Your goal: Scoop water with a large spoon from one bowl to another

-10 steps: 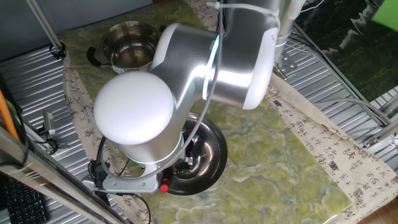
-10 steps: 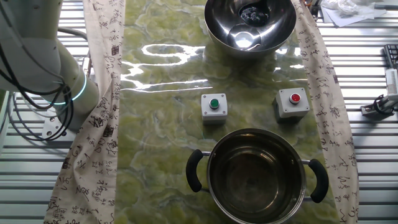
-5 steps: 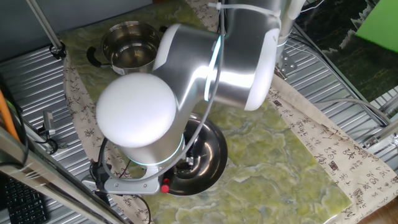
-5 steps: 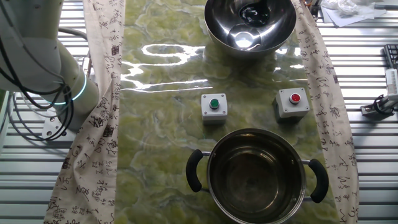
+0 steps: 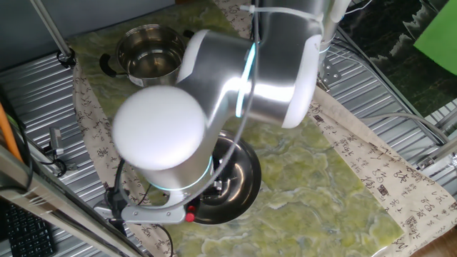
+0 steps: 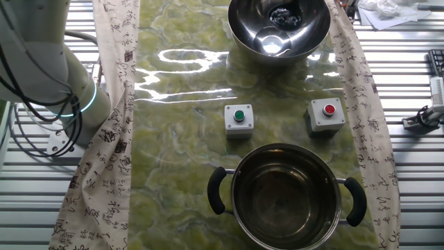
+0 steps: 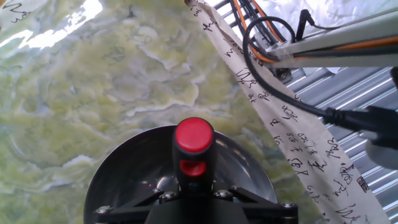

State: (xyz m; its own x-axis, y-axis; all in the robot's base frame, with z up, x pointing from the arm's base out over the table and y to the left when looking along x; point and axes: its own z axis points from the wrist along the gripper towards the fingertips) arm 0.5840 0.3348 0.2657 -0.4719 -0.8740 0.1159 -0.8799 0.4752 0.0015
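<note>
Wide shiny bowl (image 6: 279,28) under the arm, red-tipped spoon (image 7: 193,146) over it, claw grip not discernible, handled pot (image 6: 286,196) apart, faint glints inside

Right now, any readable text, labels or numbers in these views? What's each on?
Nothing reads as a word or number.
Cloth border: dark calligraphy-style characters printed all over, too small and cursive to read.
Green button box and red button box: no lettering visible.
Pot and wide bowl: no markings visible.
</note>
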